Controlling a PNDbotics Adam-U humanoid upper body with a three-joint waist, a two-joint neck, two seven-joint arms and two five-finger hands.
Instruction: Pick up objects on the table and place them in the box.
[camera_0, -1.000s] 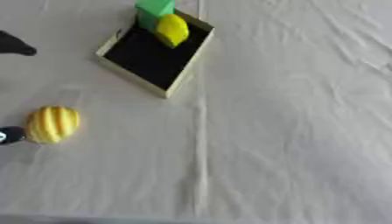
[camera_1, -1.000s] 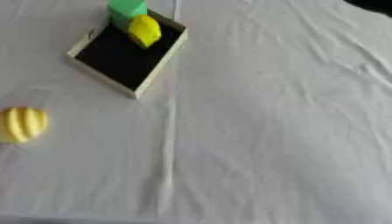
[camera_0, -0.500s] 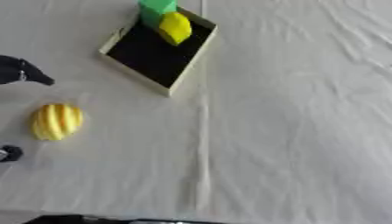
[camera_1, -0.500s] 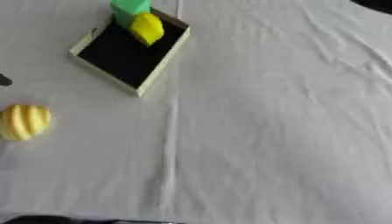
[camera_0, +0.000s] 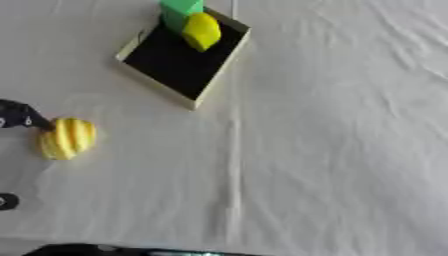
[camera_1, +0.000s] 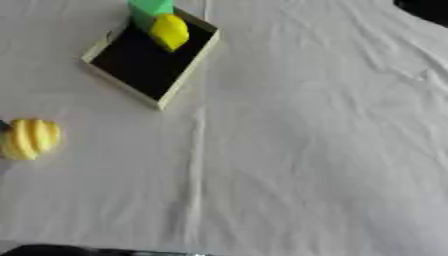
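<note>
The left hand (camera_0: 19, 120), open, reaches for a ribbed yellow fruit (camera_0: 66, 138) on creased white cloth (camera_0: 332, 150).

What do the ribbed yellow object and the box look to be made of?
Ribbed yellow object: probably moulded plastic or foam, matte, with evenly spaced ridges and orange-brown stripes. Box: likely cardboard or thin wood, with pale flat walls and a matte black inside.

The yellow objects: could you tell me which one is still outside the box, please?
The ribbed yellow object lying on the white cloth near the left hand; the smooth yellow object is already in the box, beside the green block.
</note>
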